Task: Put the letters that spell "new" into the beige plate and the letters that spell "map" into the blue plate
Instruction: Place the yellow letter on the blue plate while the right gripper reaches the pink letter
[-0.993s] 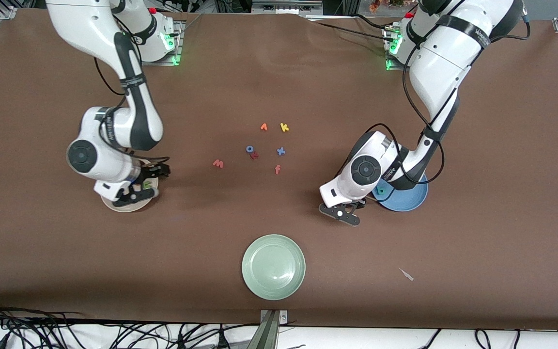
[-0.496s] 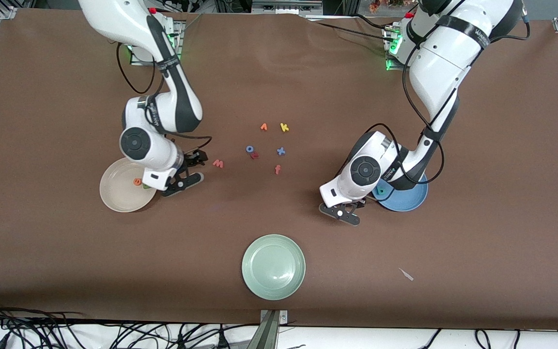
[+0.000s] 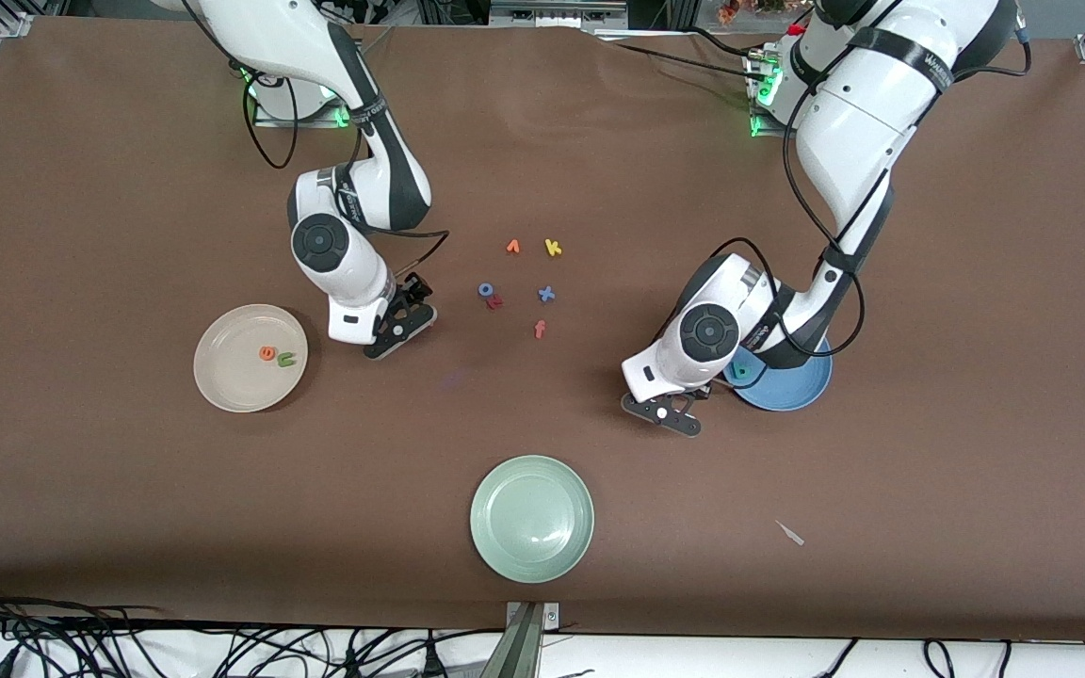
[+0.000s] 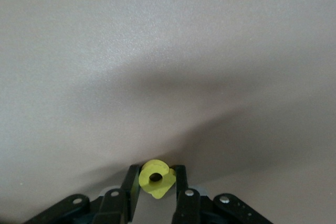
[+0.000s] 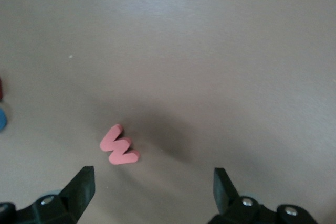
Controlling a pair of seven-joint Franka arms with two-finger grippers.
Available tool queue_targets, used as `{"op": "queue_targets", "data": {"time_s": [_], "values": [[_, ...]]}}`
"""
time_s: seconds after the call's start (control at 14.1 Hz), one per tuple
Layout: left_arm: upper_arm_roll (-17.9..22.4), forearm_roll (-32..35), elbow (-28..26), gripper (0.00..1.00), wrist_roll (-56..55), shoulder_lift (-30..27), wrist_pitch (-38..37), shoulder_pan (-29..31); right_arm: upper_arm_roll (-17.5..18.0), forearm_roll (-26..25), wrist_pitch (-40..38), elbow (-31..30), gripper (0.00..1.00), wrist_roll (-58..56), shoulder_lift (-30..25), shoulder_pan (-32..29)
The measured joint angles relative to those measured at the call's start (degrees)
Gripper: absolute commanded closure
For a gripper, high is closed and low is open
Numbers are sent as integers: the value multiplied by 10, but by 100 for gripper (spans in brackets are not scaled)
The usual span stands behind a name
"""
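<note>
Beige plate (image 3: pixel 222 377) sits at nine o'clock on the tabletop (image 3: pixel 128 188), orange "e" (image 3: pixel 267 353) inside it, green "n" (image 3: pixel 286 359) touching at the e's four o'clock. At the plate's two o'clock the right claw (image 3: pixel 401 328) hovers low, fingers spread wide, and the wrist view shows the pink "w" (image 5: pixel 119 145) flat on the tabletop between them, untouched. Centre stage, loose letters: orange "v" (image 3: pixel 512 247), yellow "k" (image 3: pixel 553 248), blue "o" (image 3: pixel 485 290), pink "f" (image 3: pixel 540 329). Pale green plate (image 3: pixel 531 518) at six o'clock. The left claw (image 3: pixel 663 412) pinches the yellow "a" (image 4: pixel 155 178), just off the blue plate (image 3: pixel 792 391) at its eight o'clock. Teal "p" (image 3: pixel 741 370) lies in that plate.
</note>
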Motion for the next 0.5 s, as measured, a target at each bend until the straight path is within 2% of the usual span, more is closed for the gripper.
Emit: {"op": "queue_targets", "data": {"time_s": [0.21, 0.5], "values": [[1, 0, 2, 94, 0, -1, -12, 0, 1, 0, 7, -1, 0, -59, -1, 0], [3, 0, 16, 93, 0, -32, -103, 8, 10, 0, 11, -8, 0, -88, 0, 0]]}}
